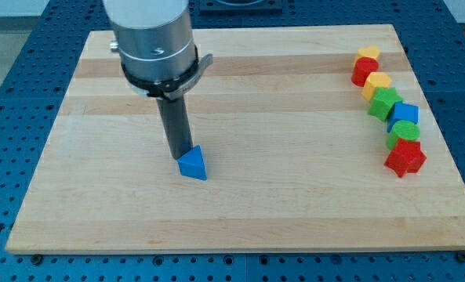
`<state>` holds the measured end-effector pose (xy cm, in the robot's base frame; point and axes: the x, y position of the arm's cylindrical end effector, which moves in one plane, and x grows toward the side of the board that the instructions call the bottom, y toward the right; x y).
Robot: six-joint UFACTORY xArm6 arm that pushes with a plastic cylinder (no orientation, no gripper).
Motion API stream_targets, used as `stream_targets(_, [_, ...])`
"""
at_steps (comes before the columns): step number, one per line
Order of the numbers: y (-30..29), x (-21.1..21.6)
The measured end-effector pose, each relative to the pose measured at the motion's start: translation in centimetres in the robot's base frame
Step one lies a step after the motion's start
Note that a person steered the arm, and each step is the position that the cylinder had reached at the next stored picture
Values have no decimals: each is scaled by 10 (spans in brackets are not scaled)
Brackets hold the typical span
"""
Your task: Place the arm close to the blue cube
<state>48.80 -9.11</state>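
The blue cube [405, 114] sits near the board's right edge, in a curved line of blocks. My tip [178, 157] is far from it, left of the board's middle, touching the upper left side of a blue triangular block [194, 164]. The rod rises from the tip to the grey arm head [154, 39] at the view's top.
The line at the right runs from the top down: a yellow heart [368, 53], a red block [363, 71], a yellow block [378, 82], a green block [384, 103], the blue cube, a green block [401, 132], a red star [405, 157]. The wooden board [295, 196] lies on a blue table.
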Motion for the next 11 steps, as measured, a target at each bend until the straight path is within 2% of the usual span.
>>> stream_targets(2, [73,-36])
stream_targets(3, [98,9])
stream_targets(5, [154,129])
stream_targets(6, [205,131])
stream_targets(7, [299,124])
stream_targets(8, [384,97])
stream_targets(9, [435,52])
stream_targets(10, [436,39])
stream_targets(11, [435,-22])
